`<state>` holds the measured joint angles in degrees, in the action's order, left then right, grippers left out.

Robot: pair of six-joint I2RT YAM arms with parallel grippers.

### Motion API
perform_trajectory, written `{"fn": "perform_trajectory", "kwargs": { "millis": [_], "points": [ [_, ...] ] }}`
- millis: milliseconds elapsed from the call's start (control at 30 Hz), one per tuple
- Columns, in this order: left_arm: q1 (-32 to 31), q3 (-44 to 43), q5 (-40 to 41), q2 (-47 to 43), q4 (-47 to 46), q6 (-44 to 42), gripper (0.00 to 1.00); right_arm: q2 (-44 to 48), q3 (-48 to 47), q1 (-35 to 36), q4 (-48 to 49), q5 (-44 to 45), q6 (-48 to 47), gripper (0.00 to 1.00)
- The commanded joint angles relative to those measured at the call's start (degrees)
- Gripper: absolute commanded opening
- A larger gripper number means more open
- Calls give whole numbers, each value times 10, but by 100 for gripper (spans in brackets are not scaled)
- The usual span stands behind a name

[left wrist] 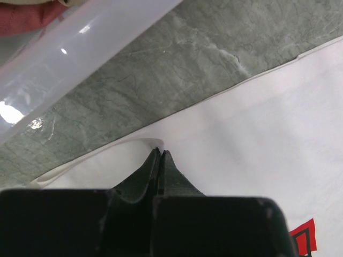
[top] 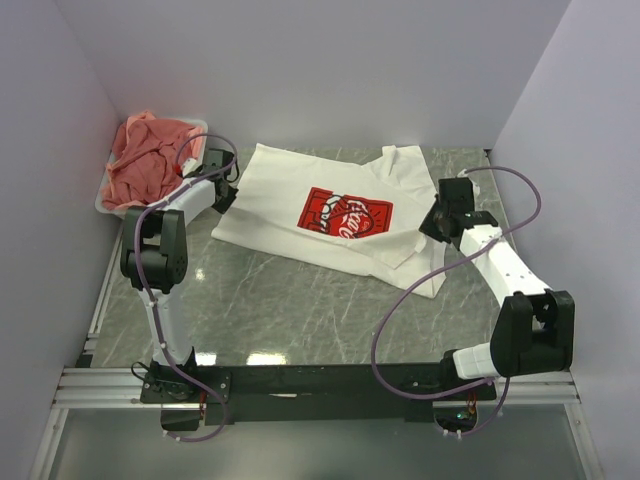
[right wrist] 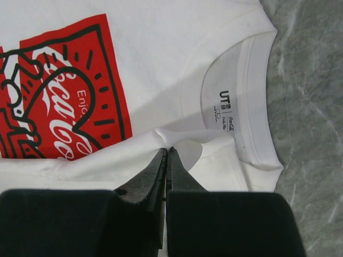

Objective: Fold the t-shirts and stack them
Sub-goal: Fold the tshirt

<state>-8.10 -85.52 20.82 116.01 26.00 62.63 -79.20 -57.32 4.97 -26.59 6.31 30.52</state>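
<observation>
Spread on the bench (top: 300, 310), the white Coca-Cola t-shirt (top: 290, 200) lies with its long axis from 9 to 3 o'clock. The left fingers (left wrist: 143, 179) pinch its hem at 9, and the right fingers (right wrist: 153, 174) pinch cloth beside the collar at 3. Salmon-pink t-shirts (top: 150, 160) fill the tub (top: 108, 200) at 10.

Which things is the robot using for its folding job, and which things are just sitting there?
For the job:
white t-shirt, spread out and pinched by both grippers
pink t-shirts, heaped in the tub
left gripper
right gripper

Just there:
tub
table
</observation>
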Motion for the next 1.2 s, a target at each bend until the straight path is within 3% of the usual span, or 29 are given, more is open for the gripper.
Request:
{"fn": "perform_trajectory", "kwargs": {
  "millis": [0,933,1033,1100,1167],
  "points": [
    [5,-21,3,0,-4,-7,1,-3,-34,-5,7,5,-7,0],
    [8,-23,-21,12,-30,-26,1,-60,-81,-5,4,23,-15,0],
    [9,-11,-32,-2,-53,-37,11,-66,-83,-5,5,27,-16,0],
    [9,2,-39,-13,-74,-46,29,-73,-91,-5,7,27,-20,2],
    [9,10,-43,-31,-85,-52,47,-79,-100,-6,7,26,-24,13]
  ]
}}
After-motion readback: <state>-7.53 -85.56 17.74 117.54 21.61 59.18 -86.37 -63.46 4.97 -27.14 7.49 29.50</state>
